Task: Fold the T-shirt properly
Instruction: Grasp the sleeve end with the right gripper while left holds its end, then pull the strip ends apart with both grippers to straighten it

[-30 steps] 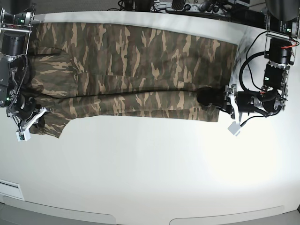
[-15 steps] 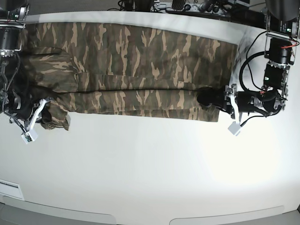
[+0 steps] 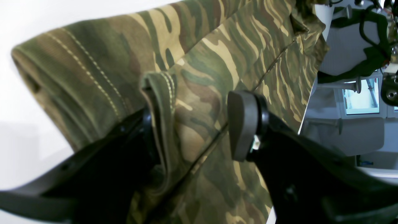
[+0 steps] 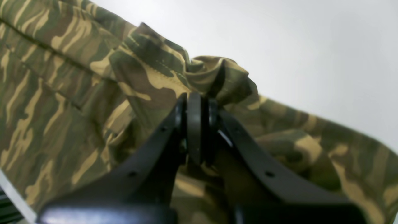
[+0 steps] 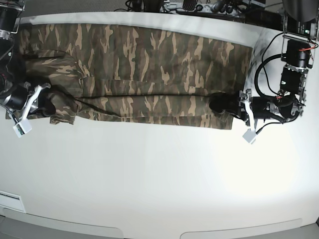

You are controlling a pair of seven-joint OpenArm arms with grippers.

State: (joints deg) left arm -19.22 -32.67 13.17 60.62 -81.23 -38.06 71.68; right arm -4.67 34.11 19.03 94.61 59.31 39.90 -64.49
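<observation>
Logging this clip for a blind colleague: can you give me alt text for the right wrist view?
The right claw, seen close from behind its black fingers, is shut tight on a bunched fold of the camouflage T-shirt. The cloth spreads to the left and lower right, with the bare white table beyond it.

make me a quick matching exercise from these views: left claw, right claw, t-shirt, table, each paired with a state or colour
Column 1:
1. left claw
2. right claw
3. T-shirt
4. table

Column 2:
a. plain white
b. pinched shut on a bunched fold of cloth
c. camouflage print, spread lengthwise
d. fingers apart, with the hem between them

Pairs: 1-d, 2-b, 3-c, 4-a
</observation>
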